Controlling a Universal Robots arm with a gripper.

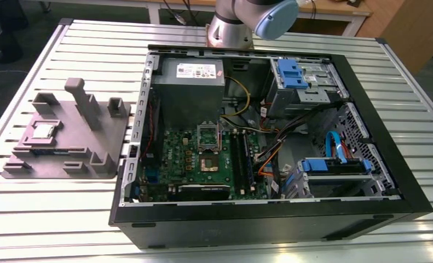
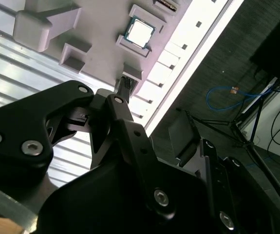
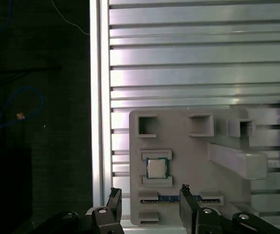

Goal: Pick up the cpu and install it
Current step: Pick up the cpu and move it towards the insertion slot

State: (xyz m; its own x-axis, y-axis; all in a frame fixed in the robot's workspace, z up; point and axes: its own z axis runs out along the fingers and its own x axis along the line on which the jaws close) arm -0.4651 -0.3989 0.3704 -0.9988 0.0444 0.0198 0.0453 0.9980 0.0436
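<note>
Well above the cpu, gripper part open; empty

Exterior view was evenly lit from overhead, w/ soft sheen on the slatted table toward the frame's lower right. Inside of the PC case was dimmer, shadows soft. In the second wrist view the table edge blew out to white glare, the cpu top shone pale, and the floor beyond was dark. In the first wrist view the slats carried banded reflections.
</note>
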